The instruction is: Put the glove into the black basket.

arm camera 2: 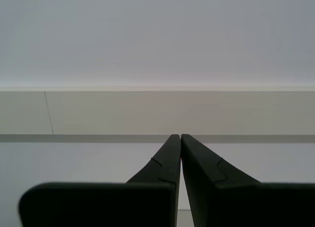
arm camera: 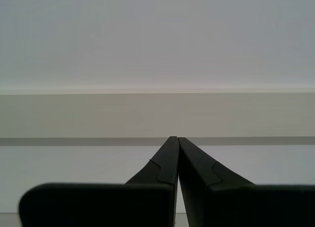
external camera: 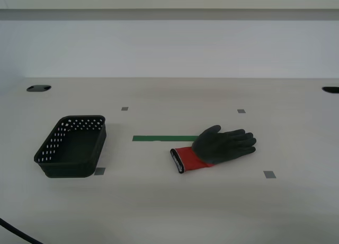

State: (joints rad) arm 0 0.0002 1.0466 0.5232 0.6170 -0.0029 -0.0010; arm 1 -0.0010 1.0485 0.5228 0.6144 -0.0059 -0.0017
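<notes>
Your first gripper (arm camera: 177, 138) and your second gripper (arm camera 2: 180, 136) are both pinched closed on nothing, facing the wall. Out on the table (external camera: 175, 201), the glove (external camera: 216, 147) lies flat, fingers toward the exterior view's right, cuff toward the black basket (external camera: 72, 146), well apart.
</notes>
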